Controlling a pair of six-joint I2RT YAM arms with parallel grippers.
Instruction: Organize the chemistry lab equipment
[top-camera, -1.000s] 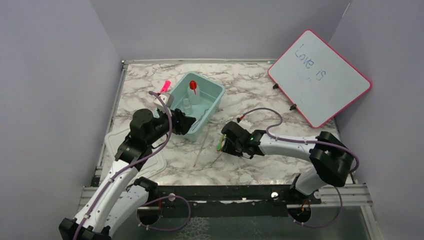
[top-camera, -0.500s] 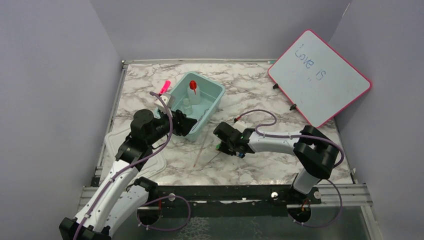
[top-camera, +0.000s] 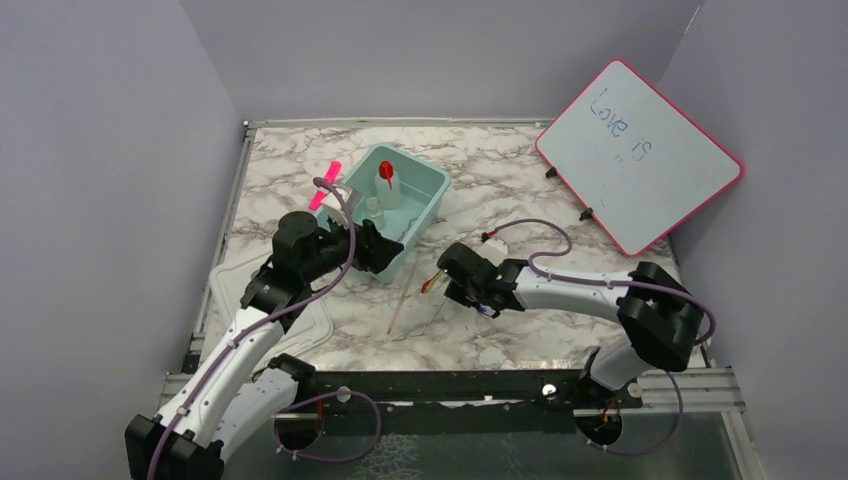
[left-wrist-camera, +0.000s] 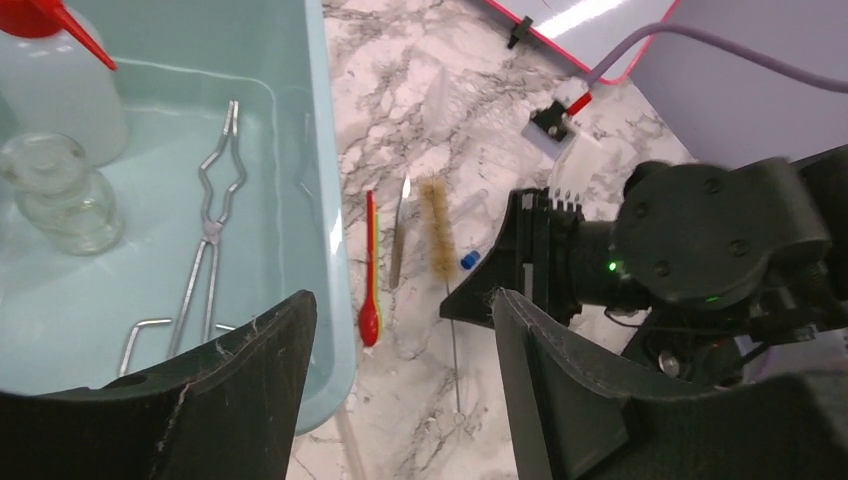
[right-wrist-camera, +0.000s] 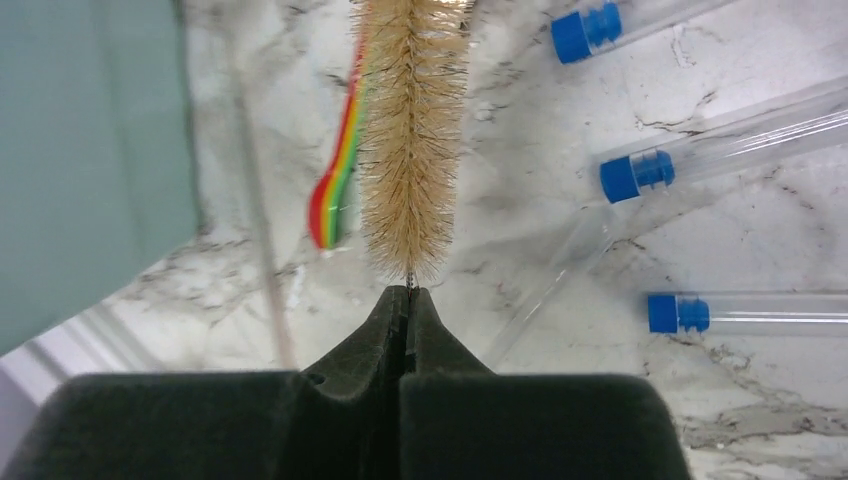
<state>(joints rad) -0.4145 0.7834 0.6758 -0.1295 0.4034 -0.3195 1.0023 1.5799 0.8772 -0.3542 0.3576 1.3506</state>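
My right gripper (right-wrist-camera: 408, 295) is shut on the wire stem of the tan-bristled brush (right-wrist-camera: 412, 130), just below the bristles, low over the marble. A rainbow-striped spoon (right-wrist-camera: 335, 195) and blue-capped clear tubes (right-wrist-camera: 625, 175) lie beside it. My left gripper (left-wrist-camera: 400, 300) stands open and holds nothing, above the near corner of the teal bin (left-wrist-camera: 325, 150). Inside the bin are metal tongs (left-wrist-camera: 210, 220), a small glass vessel (left-wrist-camera: 65, 195) and a red-capped bottle (left-wrist-camera: 60, 90). A thin clear rod (top-camera: 400, 300) lies on the table between the arms.
A metal spatula (left-wrist-camera: 400, 235) lies between the spoon and the brush. The pink-framed whiteboard (top-camera: 640, 150) leans at the back right. A pink marker (top-camera: 325, 183) sits left of the bin. A clear flat lid (top-camera: 300, 320) lies at the table's near left.
My right gripper has gone from open to shut on the brush stem. The left arm has shifted slightly right along the bin's near corner, its jaws a little wider.
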